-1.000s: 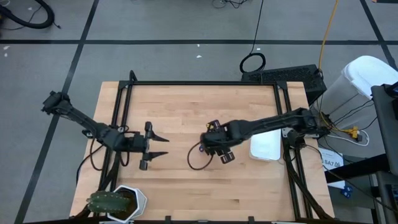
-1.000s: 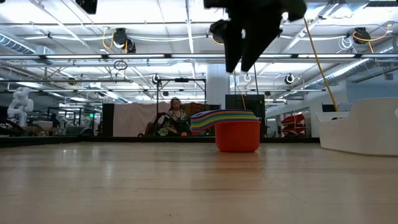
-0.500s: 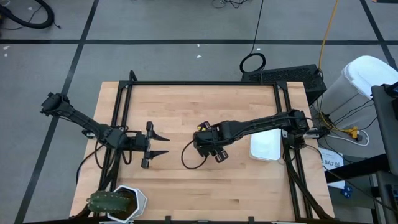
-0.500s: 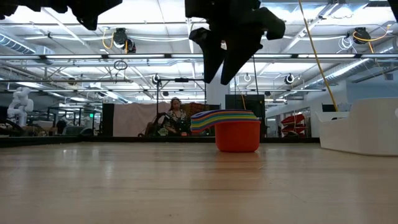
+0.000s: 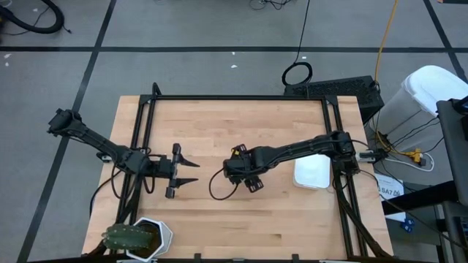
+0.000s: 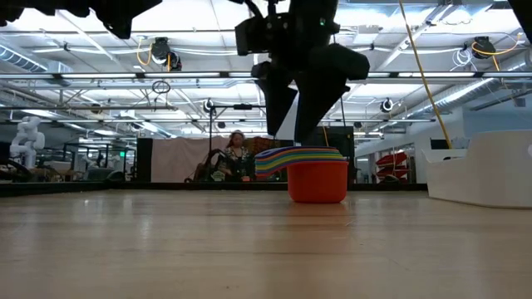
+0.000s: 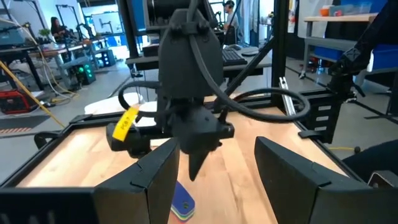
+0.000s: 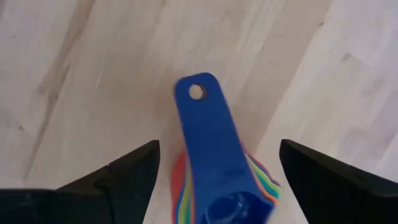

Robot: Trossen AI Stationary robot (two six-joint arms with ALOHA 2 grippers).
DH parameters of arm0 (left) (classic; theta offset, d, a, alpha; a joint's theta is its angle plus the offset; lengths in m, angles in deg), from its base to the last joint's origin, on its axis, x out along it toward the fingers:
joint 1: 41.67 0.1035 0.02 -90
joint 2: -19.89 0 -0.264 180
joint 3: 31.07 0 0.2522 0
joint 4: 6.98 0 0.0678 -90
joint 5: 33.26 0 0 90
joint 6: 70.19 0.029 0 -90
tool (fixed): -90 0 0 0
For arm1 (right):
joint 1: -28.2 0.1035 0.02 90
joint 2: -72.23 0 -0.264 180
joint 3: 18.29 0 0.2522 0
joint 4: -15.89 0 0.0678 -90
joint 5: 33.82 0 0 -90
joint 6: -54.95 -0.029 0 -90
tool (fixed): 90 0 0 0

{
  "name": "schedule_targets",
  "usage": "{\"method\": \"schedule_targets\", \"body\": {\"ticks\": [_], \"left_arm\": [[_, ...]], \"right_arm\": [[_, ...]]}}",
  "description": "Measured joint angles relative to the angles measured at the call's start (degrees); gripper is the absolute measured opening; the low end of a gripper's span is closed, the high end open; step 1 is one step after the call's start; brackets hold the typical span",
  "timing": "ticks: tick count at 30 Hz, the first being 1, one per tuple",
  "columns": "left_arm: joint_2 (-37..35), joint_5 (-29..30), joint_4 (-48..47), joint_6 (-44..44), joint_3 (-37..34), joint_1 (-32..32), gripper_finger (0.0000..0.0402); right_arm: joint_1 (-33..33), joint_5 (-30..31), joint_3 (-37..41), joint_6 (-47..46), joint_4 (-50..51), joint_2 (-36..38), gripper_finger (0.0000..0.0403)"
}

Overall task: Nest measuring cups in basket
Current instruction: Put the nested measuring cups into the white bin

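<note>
The measuring cups (image 6: 317,176) stand nested in one stack on the table, the red one at the bottom and the coloured handles fanned toward the table's left. My right gripper (image 8: 219,149) hovers open just above them, fingers pointing down on either side of the top blue handle (image 8: 208,134). In the high view it (image 5: 240,172) hides the stack. My left gripper (image 5: 187,170) waits open left of centre; its wrist view shows the handles (image 7: 182,204) ahead. The white basket (image 5: 313,172) sits on the table to the right, apart from the stack.
A white hexagonal pot with a green plant (image 5: 142,237) stands at the table's near left corner. A black frame (image 5: 234,98) runs along the far edge and both sides. Bare wood lies between the two grippers and along the near edge.
My right gripper has moved toward the table's left and come down, from above the cup stack to directly over its handles. Its fingers have opened wider. The cups and the basket have kept still; my left arm has come down slightly.
</note>
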Motion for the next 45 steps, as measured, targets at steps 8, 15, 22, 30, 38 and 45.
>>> {"method": "schedule_targets", "body": {"ticks": [8, 15, 22, 30, 38, 45], "left_arm": [[0.00, -0.10, -0.65, 0.46, -0.01, 0.00, 0.0212], [0.00, -0.13, -0.69, 0.84, -0.01, -0.01, 0.0212], [0.02, -2.85, -0.80, 0.56, 0.00, -0.02, 0.0212], [0.02, -3.06, -1.20, -0.02, 0.01, -0.02, 0.0212], [0.13, -3.06, -1.19, -0.47, 0.01, -0.02, 0.0212], [0.13, -3.06, -1.19, -0.44, 0.01, -0.02, 0.0212]], "right_arm": [[-0.26, -1.61, 0.00, -1.84, -0.30, 0.02, 0.0324], [-1.04, -2.75, 0.04, -2.51, -0.78, -1.77, 0.0325], [-1.23, -3.18, 0.04, -2.11, -0.64, -4.43, 0.0325], [-1.23, -3.18, 0.04, -0.80, -1.83, -4.68, 0.0320], [-1.36, -4.65, 0.04, -0.62, -1.89, -4.66, 0.0261], [-1.61, -4.69, 0.04, -1.47, -1.44, -4.66, 0.0227]]}}
